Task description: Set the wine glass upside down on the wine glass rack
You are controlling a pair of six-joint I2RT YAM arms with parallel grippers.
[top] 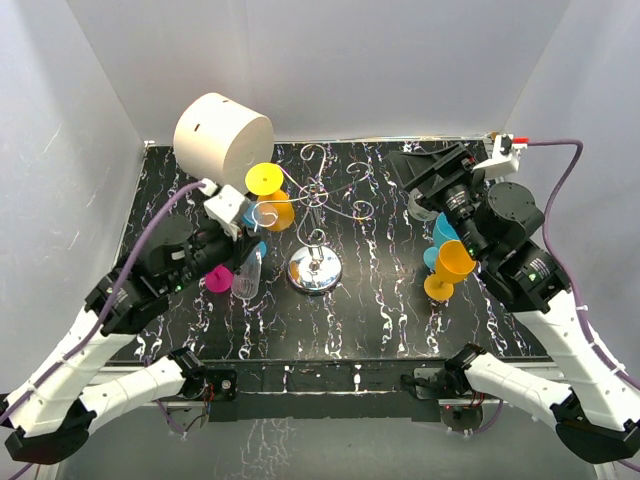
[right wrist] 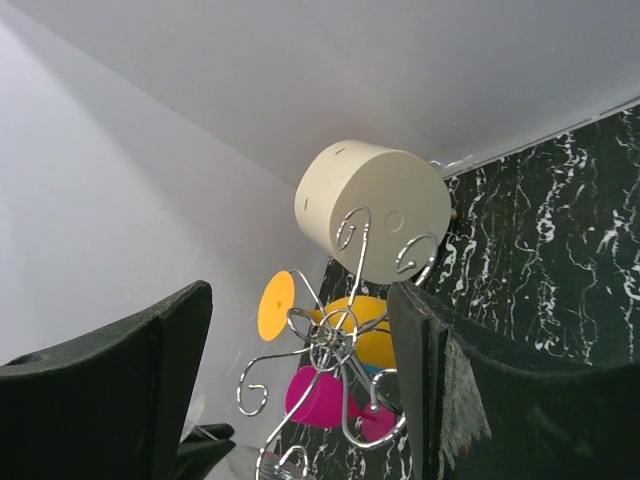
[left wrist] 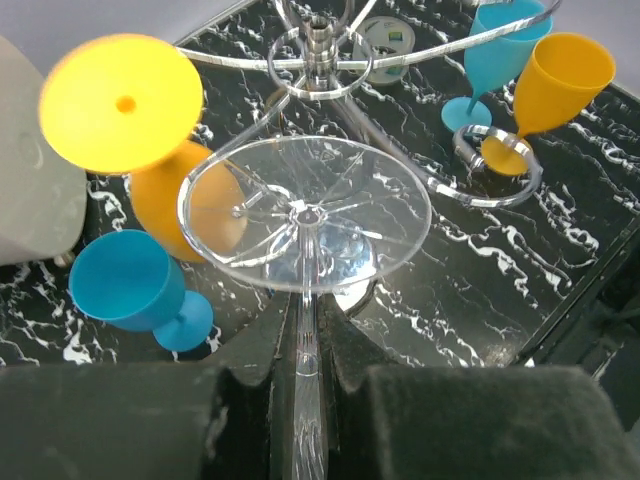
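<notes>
My left gripper (left wrist: 305, 335) is pressed tight on the thin stem of the clear wine glass (left wrist: 305, 215), low in the middle of the left wrist view. The glass's round foot points away from me, just in front of the wine glass rack (left wrist: 318, 45). One curled wire arm runs behind the foot. I cannot tell if they touch.

A yellow wine glass (left wrist: 120, 100) hangs foot-up at the rack in the upper left, just beside my glass. Under it is a blue wine glass (left wrist: 125, 285) on the black marbled worktop (left wrist: 480, 270). In the upper right stand a second blue wine glass (left wrist: 505, 50) and a second yellow wine glass (left wrist: 560, 75).

In the top view, a pink wine glass (top: 218, 278) shows by my left arm. A big cream cylinder (top: 222, 135) fills the upper left.

My right gripper (right wrist: 300, 300) is spread wide with nothing in it.

I count two clear glasses, two yellow, two blue, one pink, and one rack.
</notes>
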